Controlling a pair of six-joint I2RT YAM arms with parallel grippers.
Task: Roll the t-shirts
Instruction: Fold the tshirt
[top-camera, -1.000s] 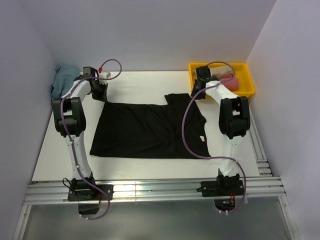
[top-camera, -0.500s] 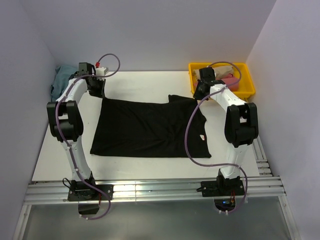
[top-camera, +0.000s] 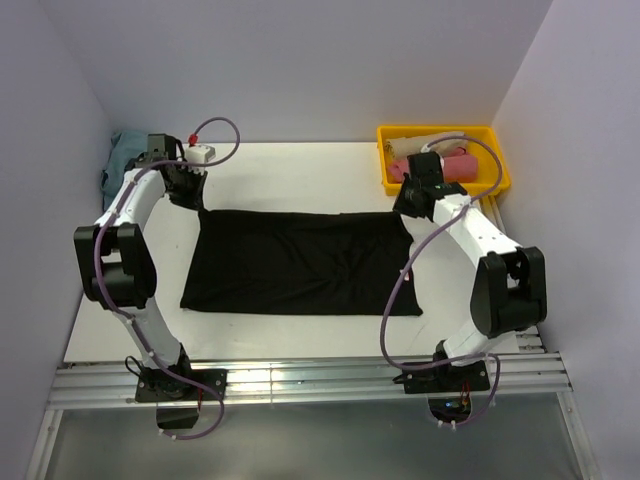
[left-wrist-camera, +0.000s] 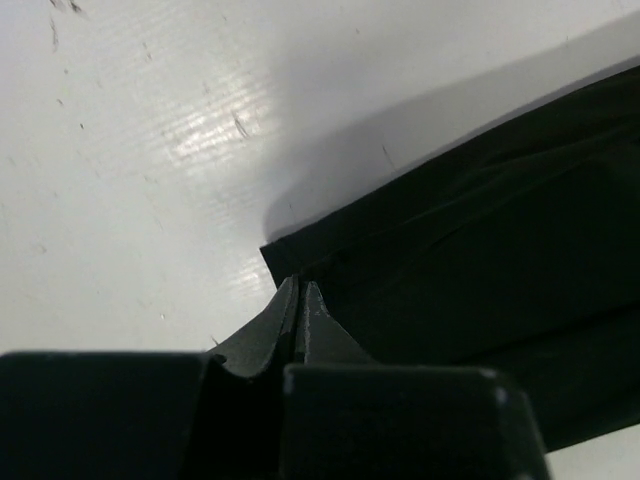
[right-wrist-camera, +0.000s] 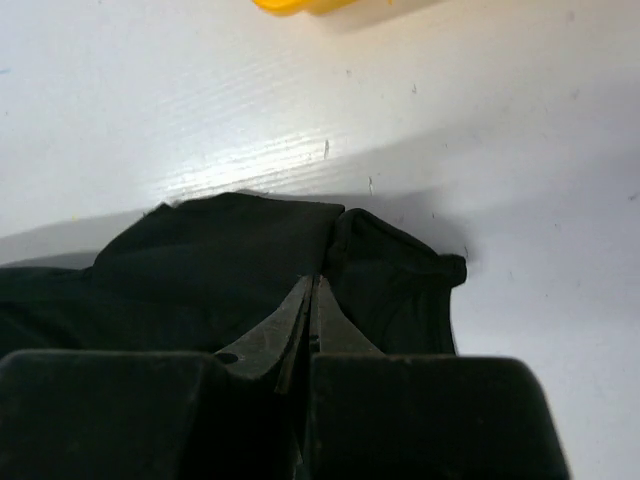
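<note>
A large black t-shirt lies spread in the middle of the white table, its far edge held up in a straight line. My left gripper is shut on the shirt's far left corner. In the left wrist view the pinched fingertips meet the black cloth at that corner. My right gripper is shut on the far right corner. The right wrist view shows the closed tips biting into a bunched fold of the black cloth.
A yellow bin at the back right holds a pink t-shirt and a beige one; its rim shows in the right wrist view. A dusty-blue t-shirt lies crumpled in the back left corner. Metal rails run along the near edge.
Both grippers have moved apart, the left outward to the left, the right to the right and nearer. The shirt's far edge, with a sleeve sticking up before, is now pulled straight.
</note>
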